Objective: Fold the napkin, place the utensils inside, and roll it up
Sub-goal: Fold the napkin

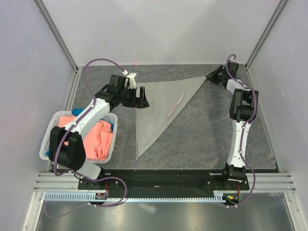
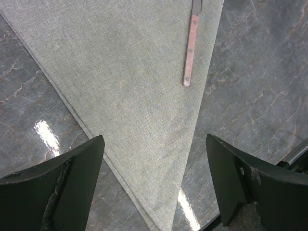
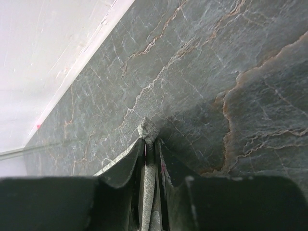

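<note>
We have the napkin (image 1: 156, 108) folded into a triangle. The utensil (image 1: 175, 106) lies on it, out in front of our left gripper (image 2: 154, 139), over toward its right finger. Our left gripper is spread wide above the napkin and holds nothing. Our right gripper (image 3: 150, 140) is pinching the napkin's pointy corner between its fingers. We think the rolling part starts now. Next we likely need to lift that corner and bring it over the utensil, slowly, so the utensil does not slide out.
</note>
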Available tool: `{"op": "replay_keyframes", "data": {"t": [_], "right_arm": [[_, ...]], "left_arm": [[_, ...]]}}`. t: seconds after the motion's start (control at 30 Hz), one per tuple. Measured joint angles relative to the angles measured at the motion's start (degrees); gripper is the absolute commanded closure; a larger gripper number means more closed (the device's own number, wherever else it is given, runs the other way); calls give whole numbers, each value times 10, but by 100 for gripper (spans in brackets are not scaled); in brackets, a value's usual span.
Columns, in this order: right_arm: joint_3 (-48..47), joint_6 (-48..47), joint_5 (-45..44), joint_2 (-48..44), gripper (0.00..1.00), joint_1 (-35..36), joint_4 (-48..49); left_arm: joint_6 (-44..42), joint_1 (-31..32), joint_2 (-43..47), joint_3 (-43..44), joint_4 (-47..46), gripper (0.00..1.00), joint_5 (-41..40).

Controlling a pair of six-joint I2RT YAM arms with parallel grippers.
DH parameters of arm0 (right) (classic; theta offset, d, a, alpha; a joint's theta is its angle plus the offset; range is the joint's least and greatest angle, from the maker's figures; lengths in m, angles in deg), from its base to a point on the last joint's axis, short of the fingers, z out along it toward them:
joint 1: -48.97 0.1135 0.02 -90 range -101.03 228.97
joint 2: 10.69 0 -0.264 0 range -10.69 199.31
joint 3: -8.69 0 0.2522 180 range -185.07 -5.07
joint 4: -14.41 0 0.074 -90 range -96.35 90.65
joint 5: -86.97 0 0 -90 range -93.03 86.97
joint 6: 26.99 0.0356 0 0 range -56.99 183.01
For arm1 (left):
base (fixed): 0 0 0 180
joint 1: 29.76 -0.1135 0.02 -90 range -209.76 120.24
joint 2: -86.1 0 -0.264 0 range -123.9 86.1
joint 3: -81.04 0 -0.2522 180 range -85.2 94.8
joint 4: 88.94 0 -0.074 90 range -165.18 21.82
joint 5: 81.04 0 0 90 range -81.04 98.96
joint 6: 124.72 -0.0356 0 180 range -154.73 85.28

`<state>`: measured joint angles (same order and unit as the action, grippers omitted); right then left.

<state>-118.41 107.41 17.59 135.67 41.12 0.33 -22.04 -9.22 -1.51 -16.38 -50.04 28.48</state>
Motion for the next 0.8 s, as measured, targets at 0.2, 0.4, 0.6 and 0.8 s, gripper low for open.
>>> {"op": "replay_keyframes", "data": {"t": [0.2, 0.4, 0.6, 0.8], "right_arm": [[2, 4, 24, 8, 100, -6, 24], [44, 16, 49, 8, 100, -10, 110], [93, 38, 82, 6, 100, -13, 204], [147, 50, 119, -19, 100, -10, 251]], "left_arm": [[0, 0, -5, 0, 0, 7, 0], [-1, 0, -10, 0, 0, 7, 0], [-1, -1, -10, 0, 1, 7, 0], [-1, -2, -10, 0, 0, 7, 0]]}}
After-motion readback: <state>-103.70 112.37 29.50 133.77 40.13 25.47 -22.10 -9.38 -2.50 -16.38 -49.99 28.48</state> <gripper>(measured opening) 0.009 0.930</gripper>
